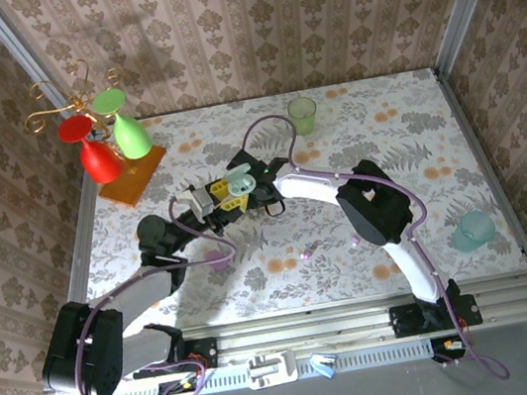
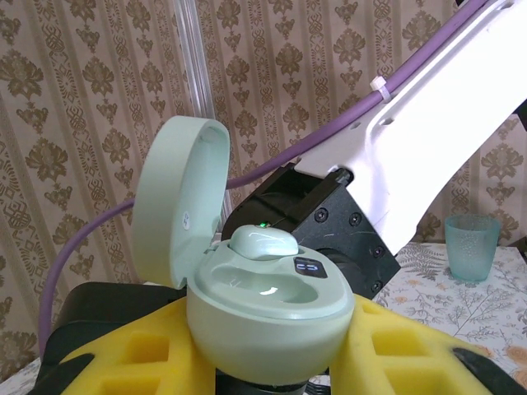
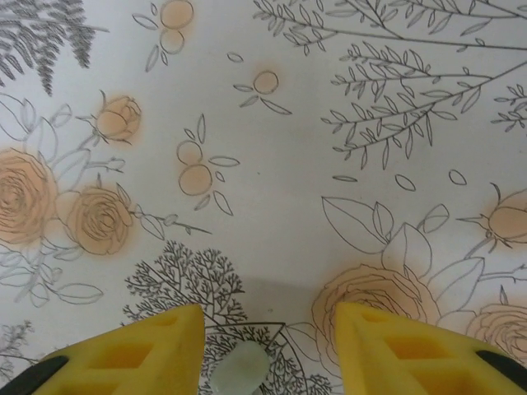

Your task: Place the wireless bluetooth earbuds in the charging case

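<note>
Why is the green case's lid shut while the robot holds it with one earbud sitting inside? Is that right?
No, the lid is open, tipped up and back; the left wrist view shows it. The rest is right: the left gripper holds the green case, with one earbud sitting inside.

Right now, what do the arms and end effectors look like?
The left arm and right arm are white links with black joints, each trailing a purple cable. The left end effector and right end effector have yellow fingers with recessed pockets.
</note>
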You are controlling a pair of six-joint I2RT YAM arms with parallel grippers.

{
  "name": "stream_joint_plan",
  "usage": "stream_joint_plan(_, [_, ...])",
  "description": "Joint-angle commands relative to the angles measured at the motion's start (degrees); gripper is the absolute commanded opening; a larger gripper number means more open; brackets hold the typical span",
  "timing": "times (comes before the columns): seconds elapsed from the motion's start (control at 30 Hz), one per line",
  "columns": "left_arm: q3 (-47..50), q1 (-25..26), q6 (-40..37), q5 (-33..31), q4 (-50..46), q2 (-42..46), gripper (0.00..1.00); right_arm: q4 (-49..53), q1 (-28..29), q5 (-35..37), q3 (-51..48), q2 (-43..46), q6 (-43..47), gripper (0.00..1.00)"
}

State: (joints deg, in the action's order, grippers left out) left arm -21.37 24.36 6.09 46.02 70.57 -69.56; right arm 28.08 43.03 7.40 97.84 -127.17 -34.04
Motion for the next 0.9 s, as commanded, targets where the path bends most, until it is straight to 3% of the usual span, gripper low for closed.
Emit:
stream_joint_plan(0.0, [0.5, 0.2, 0.8, -0.5, 2.5, 1.3, 0.19, 5.2, 0.6, 1.9, 1.9, -1.5, 0.6, 0.42])
stream_joint_plan(0.4, [0.0, 0.2, 0.6, -0.4, 2.5, 0.5, 0.19, 7.7, 0.7, -1.0, 3.7, -3.3, 0.9, 0.29])
stream_joint_plan(0.67, [0.0, 0.2, 0.5, -0.5, 2.5, 0.3, 0.19, 5.9, 1.1, -2.7, 0.8, 0.0, 3.0, 0.49])
stream_joint_plan(0.87, [0.0, 0.2, 0.5, -0.5, 2.5, 0.0, 0.19, 10.0, 1.7, -2.4, 1.4, -1.3, 6.9, 0.54])
